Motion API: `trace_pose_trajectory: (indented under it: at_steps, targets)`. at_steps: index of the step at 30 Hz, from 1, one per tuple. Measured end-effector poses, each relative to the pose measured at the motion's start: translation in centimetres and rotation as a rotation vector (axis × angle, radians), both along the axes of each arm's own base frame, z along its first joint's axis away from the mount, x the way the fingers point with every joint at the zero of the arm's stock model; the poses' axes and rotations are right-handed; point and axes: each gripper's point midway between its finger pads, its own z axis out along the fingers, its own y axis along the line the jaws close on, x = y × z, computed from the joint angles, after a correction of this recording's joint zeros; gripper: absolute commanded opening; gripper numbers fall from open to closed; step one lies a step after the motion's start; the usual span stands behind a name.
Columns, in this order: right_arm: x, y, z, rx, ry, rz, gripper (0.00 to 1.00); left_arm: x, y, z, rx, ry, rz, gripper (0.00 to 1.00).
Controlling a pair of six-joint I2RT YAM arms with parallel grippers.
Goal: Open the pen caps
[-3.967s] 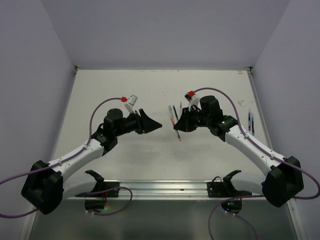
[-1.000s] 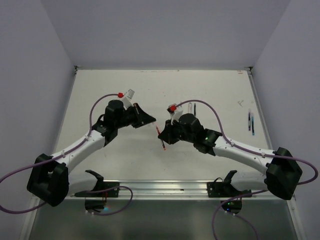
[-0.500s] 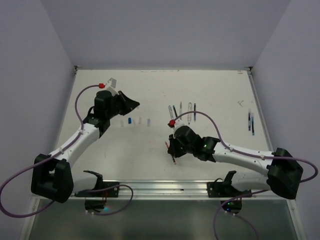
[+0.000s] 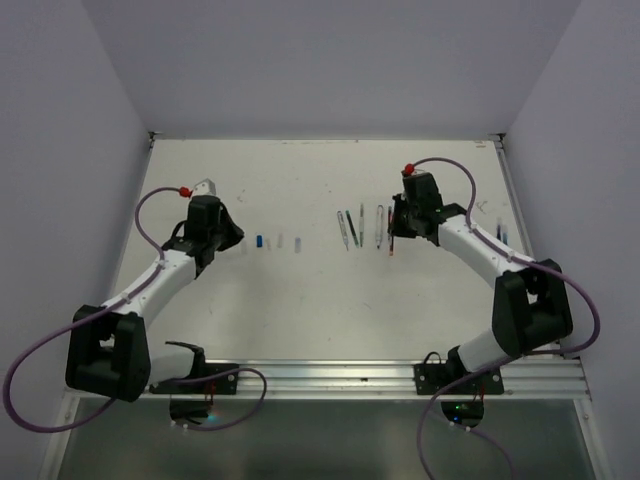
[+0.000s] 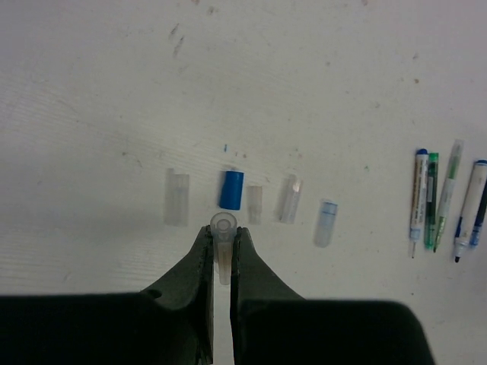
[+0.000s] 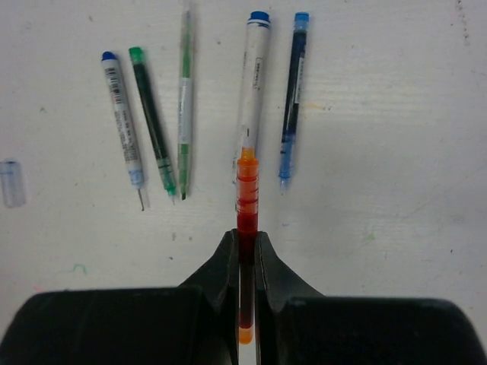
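My left claw is clenched on a clear cap beside the cap row, left. My right claw grips the uncapped red pen by the pen row. Next, I'd release both onto the tabletop.

This is a robotics lab bench, set up as a closed test cell. A white table is boxed in by plain pale walls on the left, right and far sides. Along the near edge runs a metal rail, with two white-and-black robot arms mounted near it and purple cables looping off them. The tabletop carries scuffs and ink specks (a worn-looking surface), with pens and pen caps laid out in rows.
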Motion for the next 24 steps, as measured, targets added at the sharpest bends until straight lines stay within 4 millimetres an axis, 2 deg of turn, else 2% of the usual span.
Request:
trace_pose_trajectory:
  at_steps: [6,10,14,17,24]
  targets:
    - [3.0,-2.5,-3.4,-0.041,0.087,-0.040,0.00,-0.1,2.0,-3.4,0.073,0.098,0.058,0.00]
    - [4.5,-3.7,-5.2,-0.075,0.121,-0.040,0.00,-0.2,3.2,-4.7,0.103,0.140,0.092,0.00]
    - [6.0,-3.9,-6.5,-0.094,0.130,-0.025,0.00,-0.1,3.7,-5.2,0.112,0.152,0.111,0.00]
    - [6.3,-3.8,-7.2,-0.099,0.137,-0.018,0.00,0.0,3.8,-5.8,0.114,0.164,0.112,0.00]
    - [7.0,-3.8,-7.6,-0.094,0.129,-0.013,0.00,-0.2,3.6,-8.5,0.120,0.230,0.103,0.00]
